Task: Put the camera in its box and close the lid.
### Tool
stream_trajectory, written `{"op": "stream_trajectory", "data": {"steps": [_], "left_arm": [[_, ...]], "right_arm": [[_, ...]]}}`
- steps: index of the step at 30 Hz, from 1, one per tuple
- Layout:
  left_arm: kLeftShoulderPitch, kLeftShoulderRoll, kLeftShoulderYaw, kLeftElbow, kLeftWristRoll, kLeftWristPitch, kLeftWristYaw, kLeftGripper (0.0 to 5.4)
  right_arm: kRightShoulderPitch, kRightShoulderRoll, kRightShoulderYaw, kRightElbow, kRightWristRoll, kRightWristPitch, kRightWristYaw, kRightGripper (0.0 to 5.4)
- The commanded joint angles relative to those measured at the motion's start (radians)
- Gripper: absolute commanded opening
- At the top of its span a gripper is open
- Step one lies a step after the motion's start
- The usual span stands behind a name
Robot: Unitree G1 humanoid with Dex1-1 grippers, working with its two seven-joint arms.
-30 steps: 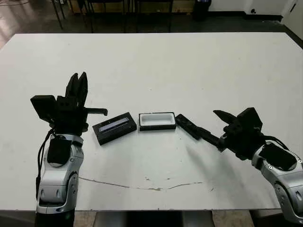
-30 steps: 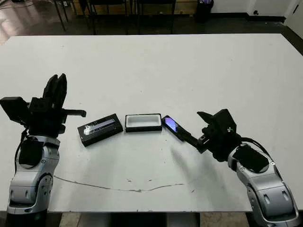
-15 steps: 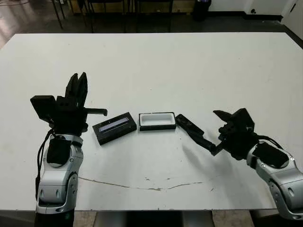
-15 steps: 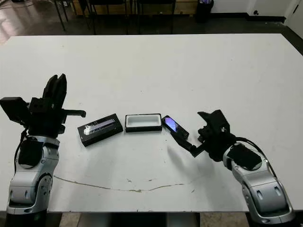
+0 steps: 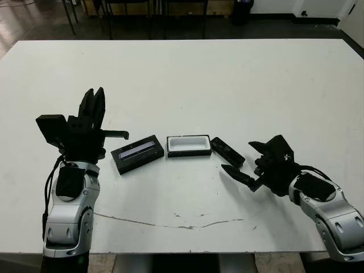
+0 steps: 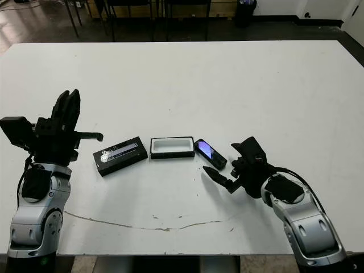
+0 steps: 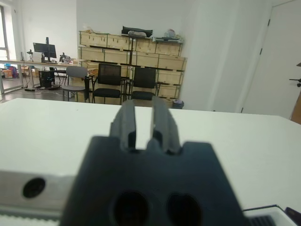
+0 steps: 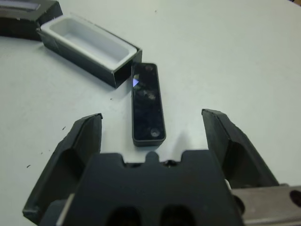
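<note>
The slim black camera (image 8: 148,103) lies flat on the white table, its glossy face showing a bluish reflection, just right of the box. The box (image 5: 189,145) is a shallow black tray with a white lining, open on top. Left of it lies the black lid (image 5: 137,153) with its pale strip. My right gripper (image 8: 151,115) is open and low over the table, one finger on each side of the camera's near end, not touching it. My left gripper (image 5: 94,94) points forward, roughly level, left of the lid, fingers nearly together and holding nothing.
A thin dark scratch (image 5: 170,223) runs along the table near its front edge. Chairs (image 7: 109,80) and wooden crates stand beyond the far edge. Bare white tabletop (image 5: 199,79) stretches behind the three objects.
My right gripper has moved left and down towards the camera, and its open fingers now flank the camera's near end. The left arm, box, lid and camera have not moved.
</note>
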Motion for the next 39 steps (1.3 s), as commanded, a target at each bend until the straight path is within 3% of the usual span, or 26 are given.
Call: {"op": "stream_trajectory", "data": {"steps": [1,5,16,19,24,30,37,39], "left_arm": [[0.014,0.009,0.004,0.004,0.000,0.017,-0.002,0.00],[0.013,0.011,0.005,0.008,-0.003,0.012,-0.005,0.00],[0.016,0.007,0.003,0.000,-0.003,0.023,0.001,0.00],[0.017,0.004,-0.001,0.000,-0.001,0.021,0.002,0.00],[0.016,0.004,-0.005,0.004,0.004,0.016,0.003,0.00],[0.016,0.001,-0.004,0.010,0.006,0.009,0.004,0.00],[0.016,0.000,-0.003,0.008,0.008,0.013,0.008,0.00],[0.016,-0.001,-0.004,0.006,0.006,0.019,0.010,0.00]], "right_arm": [[-0.007,-0.015,0.019,0.027,-0.019,0.012,0.011,3.59],[-0.011,-0.008,0.023,0.060,-0.029,0.009,0.014,2.91],[0.040,0.027,0.015,0.138,-0.059,-0.157,-0.008,0.53],[0.051,0.033,0.003,0.143,-0.050,-0.184,-0.006,0.09],[0.039,0.012,0.000,0.152,-0.047,-0.210,0.030,0.00],[-0.028,-0.010,-0.046,0.189,-0.016,-0.183,0.076,0.00],[-0.205,0.003,-0.211,0.291,0.155,-0.061,0.111,0.00],[-0.263,-0.006,-0.228,0.334,0.172,-0.077,0.130,0.00]]}}
